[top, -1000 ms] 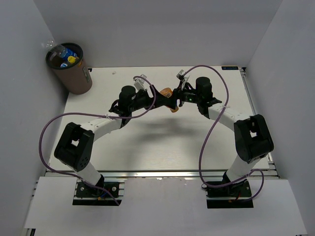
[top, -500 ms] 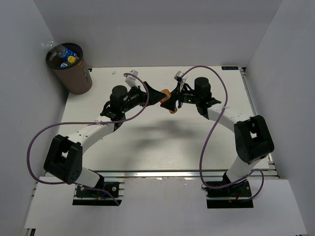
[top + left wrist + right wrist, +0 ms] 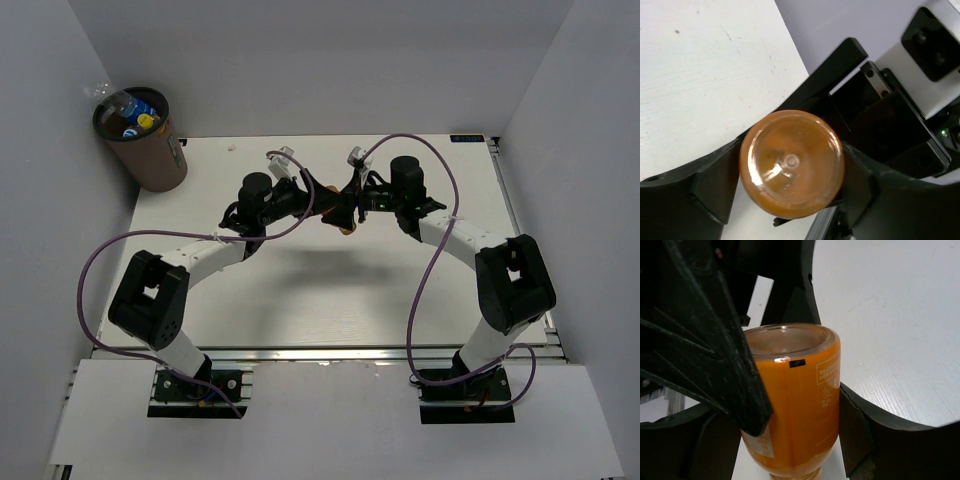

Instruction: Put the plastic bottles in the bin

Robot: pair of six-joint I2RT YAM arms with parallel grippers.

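A squat orange plastic bottle (image 3: 345,227) hangs above the table's middle, between both grippers. My right gripper (image 3: 790,440) is shut on its labelled body (image 3: 805,400), with one pad (image 3: 855,425) pressed to its side. My left gripper (image 3: 790,187) has come from the opposite side. Its two fingers (image 3: 710,185) are closing around the bottle's base end (image 3: 791,162), which faces the left wrist camera. The bottle's cap is hidden. The dark brown bin (image 3: 160,165) stands off the table's far-left corner with several bottles inside, one yellow-capped (image 3: 146,121).
The white table (image 3: 330,290) lies below both grippers. Grey walls close in the left, back and right. Purple cables (image 3: 430,260) loop from each arm. One left-arm finger (image 3: 705,340) blocks much of the right wrist view.
The left gripper's jaws, wide open before, are closing around the orange bottle's base end. The left arm swung out and back. The right gripper kept its grip and drifted slightly left.
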